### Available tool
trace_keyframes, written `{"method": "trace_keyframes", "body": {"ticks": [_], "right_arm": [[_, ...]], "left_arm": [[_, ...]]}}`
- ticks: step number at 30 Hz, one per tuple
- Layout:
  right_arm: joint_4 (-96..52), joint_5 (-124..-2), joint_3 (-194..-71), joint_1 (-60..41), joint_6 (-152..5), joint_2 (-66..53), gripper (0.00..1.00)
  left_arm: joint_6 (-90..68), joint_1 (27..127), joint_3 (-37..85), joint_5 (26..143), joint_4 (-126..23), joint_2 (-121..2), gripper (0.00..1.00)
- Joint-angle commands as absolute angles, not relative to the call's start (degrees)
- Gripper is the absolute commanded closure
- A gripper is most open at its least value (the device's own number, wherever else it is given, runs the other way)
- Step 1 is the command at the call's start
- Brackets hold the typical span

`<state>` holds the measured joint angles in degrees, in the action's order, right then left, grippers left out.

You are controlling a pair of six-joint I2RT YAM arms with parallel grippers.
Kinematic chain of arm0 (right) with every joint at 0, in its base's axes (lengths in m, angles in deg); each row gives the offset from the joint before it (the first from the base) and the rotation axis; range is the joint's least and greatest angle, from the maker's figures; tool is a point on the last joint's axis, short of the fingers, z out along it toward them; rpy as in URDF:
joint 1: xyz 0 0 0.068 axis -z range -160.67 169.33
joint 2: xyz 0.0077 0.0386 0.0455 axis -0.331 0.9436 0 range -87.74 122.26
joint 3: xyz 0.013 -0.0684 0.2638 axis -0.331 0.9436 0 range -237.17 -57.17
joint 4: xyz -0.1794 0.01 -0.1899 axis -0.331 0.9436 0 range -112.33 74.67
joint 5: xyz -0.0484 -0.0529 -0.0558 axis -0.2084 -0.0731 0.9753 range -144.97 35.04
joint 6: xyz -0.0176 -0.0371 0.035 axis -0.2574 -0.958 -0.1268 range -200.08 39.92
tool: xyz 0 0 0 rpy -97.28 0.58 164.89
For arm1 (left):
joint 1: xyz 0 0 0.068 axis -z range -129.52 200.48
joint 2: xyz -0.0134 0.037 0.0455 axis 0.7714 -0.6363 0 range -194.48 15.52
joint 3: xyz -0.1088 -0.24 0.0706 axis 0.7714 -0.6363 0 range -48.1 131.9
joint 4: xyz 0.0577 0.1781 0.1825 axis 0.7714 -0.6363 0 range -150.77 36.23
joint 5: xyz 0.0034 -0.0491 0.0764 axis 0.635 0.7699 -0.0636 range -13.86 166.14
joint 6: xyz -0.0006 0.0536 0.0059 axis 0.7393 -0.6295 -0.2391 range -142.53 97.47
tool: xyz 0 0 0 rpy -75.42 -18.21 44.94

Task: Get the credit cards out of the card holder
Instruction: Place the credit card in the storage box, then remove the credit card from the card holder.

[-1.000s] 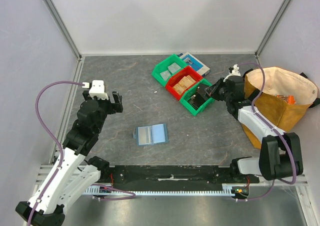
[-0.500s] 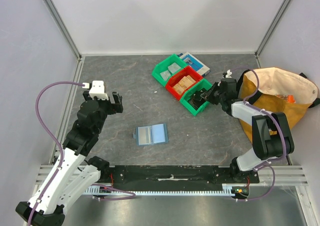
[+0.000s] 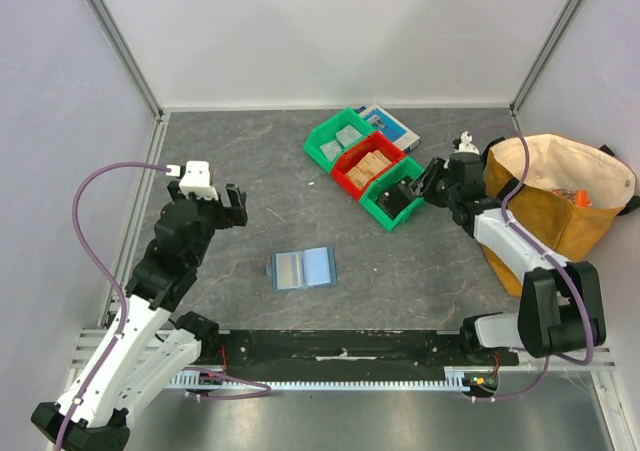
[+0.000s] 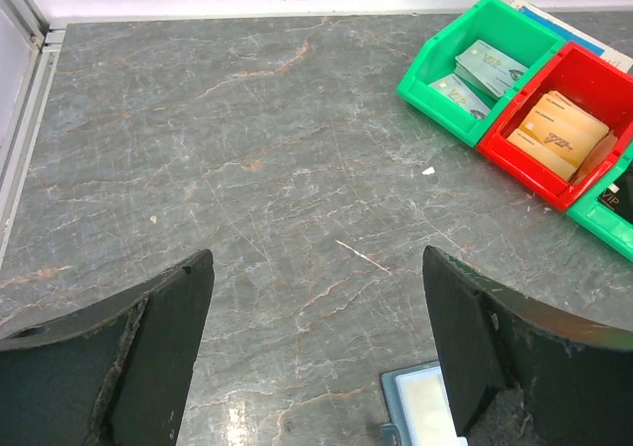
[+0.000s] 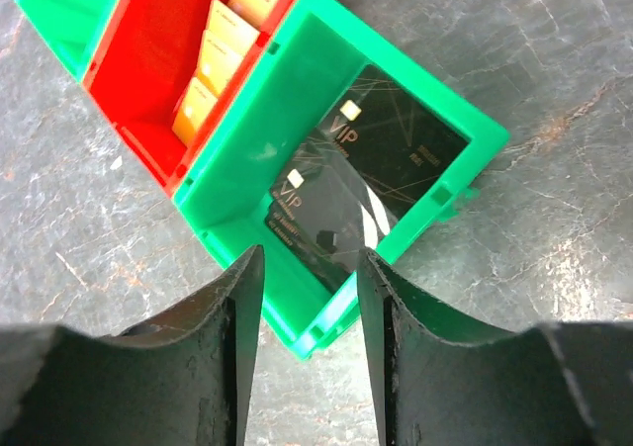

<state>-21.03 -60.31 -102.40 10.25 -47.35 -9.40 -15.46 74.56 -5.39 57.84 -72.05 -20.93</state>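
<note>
The slate-blue card holder (image 3: 316, 267) lies open flat on the table, its left half showing a pale face. One corner of the card holder (image 4: 420, 408) shows by the right finger in the left wrist view. My left gripper (image 3: 236, 207) hangs open and empty to the holder's upper left, and the left gripper (image 4: 316, 258) has only bare table between its fingers. My right gripper (image 3: 430, 179) hovers at the near green bin (image 3: 394, 197). In its wrist view the right gripper (image 5: 310, 258) is open over the bin's corner, empty. Black credit cards (image 5: 371, 164) lie inside that bin.
A red bin (image 3: 366, 164) holds tan cards and a far green bin (image 3: 338, 136) holds pale cards. A blue-and-white flat box (image 3: 392, 123) lies behind them. A tan bag (image 3: 560, 211) stands at the right wall, close to the right arm.
The right gripper's jaws have parted above the near green bin, and that arm swung slightly back to the right. The left arm and the holder have not moved.
</note>
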Motion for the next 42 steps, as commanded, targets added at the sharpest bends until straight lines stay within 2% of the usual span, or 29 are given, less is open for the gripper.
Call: {"method": "trace_keyframes", "body": {"ticks": [1, 7, 11, 20, 26, 32, 36, 40, 42], "right_arm": [[-14.1, -54.0, -106.9, 6.0, -53.4, -15.2, 0.47], [-13.5, -50.7, -107.6, -7.4, -54.0, -17.7, 0.38], [-17.0, -52.0, -107.2, -16.3, -52.5, -15.6, 0.37], [-29.8, -57.8, -107.6, -33.8, -48.2, 0.4, 0.39], [-32.5, -60.2, -107.8, -36.3, -47.3, 8.8, 0.5], [-24.5, -56.6, -107.7, -36.2, -49.3, 11.3, 0.57], [-18.6, -55.3, -105.8, -36.2, -51.2, 9.6, 0.58], [-15.7, -51.0, -103.3, -36.2, -52.9, 6.2, 0.59], [-14.9, -50.4, -102.8, -36.1, -53.6, 4.8, 0.58]], "left_arm": [[-12.4, 74.1, -4.7, 60.6, -72.3, -21.6, 0.09], [-7.2, 73.9, -3.5, 64.5, -77.8, -24.6, 0.09], [-2.2, 73.9, -5.2, 70.6, -80.7, -26.9, 0.09], [7.9, 73.9, -10.9, 77.7, -81.4, -29.4, 0.1], [13.1, 74.4, -16.5, 81.9, -76.2, -31.2, 0.13], [16.8, 76.4, -21.9, 80.9, -70.7, -35.2, 0.13], [18.7, 78.2, -25.6, 81.1, -67.3, -37.0, 0.14], [19.9, 79.5, -28.4, 81.3, -65.3, -37.0, 0.2], [20.7, 80.0, -29.8, 81.6, -64.0, -36.8, 0.31]]}}
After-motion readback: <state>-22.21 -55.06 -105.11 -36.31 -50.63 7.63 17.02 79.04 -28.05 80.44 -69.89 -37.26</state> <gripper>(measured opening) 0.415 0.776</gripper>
